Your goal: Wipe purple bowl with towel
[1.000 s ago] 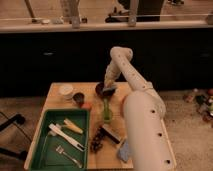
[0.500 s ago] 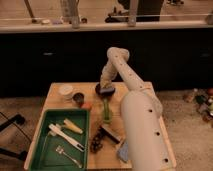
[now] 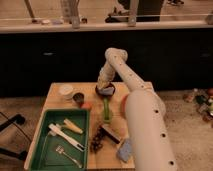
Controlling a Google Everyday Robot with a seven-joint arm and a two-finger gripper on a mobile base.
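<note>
The purple bowl [image 3: 106,92] sits at the back middle of the wooden table [image 3: 57,91]. My gripper [image 3: 104,88] hangs right over the bowl at the end of the white arm [image 3: 131,95], down in or on the bowl's opening. A pale bit of towel [image 3: 105,90] shows at the gripper inside the bowl. The arm hides the right side of the table.
A white cup [image 3: 66,92], a dark can [image 3: 78,98] and an orange item [image 3: 87,105] stand left of the bowl. A green bottle [image 3: 106,109] lies in front of it. A green tray [image 3: 59,140] holds utensils. A dark brush [image 3: 102,135] and a blue sponge [image 3: 124,149] lie near the front.
The arm has swung left and the gripper has shifted slightly left over the bowl, staying down at it.
</note>
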